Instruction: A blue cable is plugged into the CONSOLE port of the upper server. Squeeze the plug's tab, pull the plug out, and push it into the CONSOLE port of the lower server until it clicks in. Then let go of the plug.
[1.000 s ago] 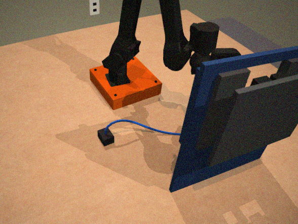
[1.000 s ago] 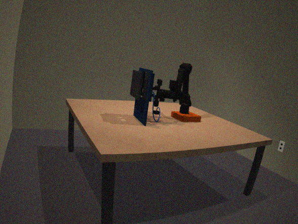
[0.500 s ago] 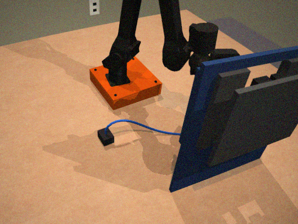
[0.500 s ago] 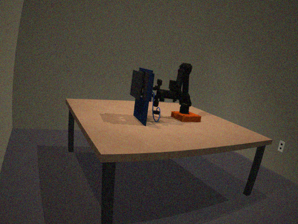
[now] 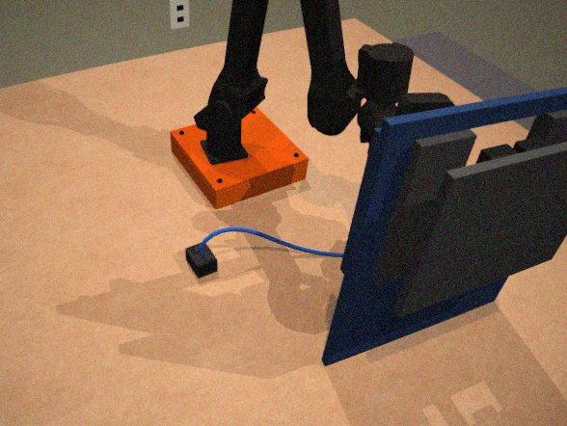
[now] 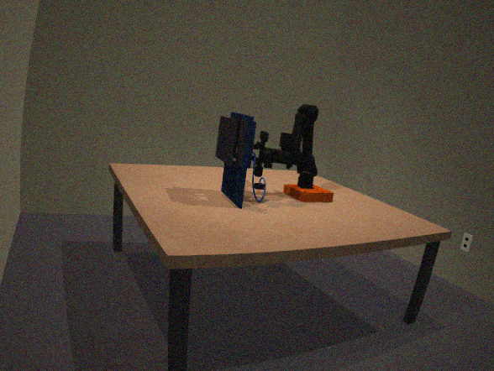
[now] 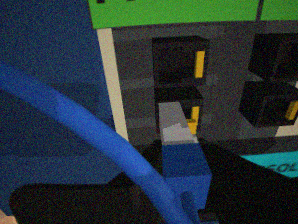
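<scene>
Blue panel (image 5: 359, 217) (image 6: 233, 180) (image 7: 47, 117) is standing upright on the table (image 5: 121, 313) (image 6: 269, 235), blocking passage between its two sides; room is opening above its top edge. Orange base (image 5: 270, 145) (image 6: 307, 194) is standing well apart from it, leaving a lane between them at table level. Blue cable (image 5: 284, 243) (image 6: 254, 180) (image 7: 95, 122) is crossing that lane in the top view, running to a small black block (image 5: 202, 264). In the wrist view it's arching left of the plug (image 7: 186, 165), limiting side access there. Plug is covering part of the lower-left socket (image 7: 195, 112); upper-left socket (image 7: 175, 60) is showing an unobstructed front.
</scene>
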Tool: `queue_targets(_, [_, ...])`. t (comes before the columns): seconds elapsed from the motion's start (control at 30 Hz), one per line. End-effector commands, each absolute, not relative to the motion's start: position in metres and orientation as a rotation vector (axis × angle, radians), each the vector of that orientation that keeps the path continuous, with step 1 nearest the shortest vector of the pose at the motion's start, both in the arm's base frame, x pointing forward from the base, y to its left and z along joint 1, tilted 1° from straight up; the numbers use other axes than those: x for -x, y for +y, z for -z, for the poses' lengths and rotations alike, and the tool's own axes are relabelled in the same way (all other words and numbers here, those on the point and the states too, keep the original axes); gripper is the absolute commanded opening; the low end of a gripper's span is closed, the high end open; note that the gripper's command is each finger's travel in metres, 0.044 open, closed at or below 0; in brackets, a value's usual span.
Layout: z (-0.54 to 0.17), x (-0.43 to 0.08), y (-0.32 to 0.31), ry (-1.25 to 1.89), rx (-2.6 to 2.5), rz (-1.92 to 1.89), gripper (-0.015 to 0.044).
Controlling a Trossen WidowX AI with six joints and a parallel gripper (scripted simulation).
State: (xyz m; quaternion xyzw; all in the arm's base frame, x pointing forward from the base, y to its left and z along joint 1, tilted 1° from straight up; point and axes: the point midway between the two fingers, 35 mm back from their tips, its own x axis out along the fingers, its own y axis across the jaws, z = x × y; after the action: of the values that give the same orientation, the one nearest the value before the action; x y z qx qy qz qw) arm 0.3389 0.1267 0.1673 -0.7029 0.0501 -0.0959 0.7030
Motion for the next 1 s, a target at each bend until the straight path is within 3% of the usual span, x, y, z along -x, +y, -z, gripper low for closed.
queue_targets(0.0, [-0.1695,-0.3387,0.1270,0.102,1.555,0.214,0.0000])
queue_targets(0.97, [-0.1703,-0.3387,0.1231,0.100,1.554,0.216,0.0000])
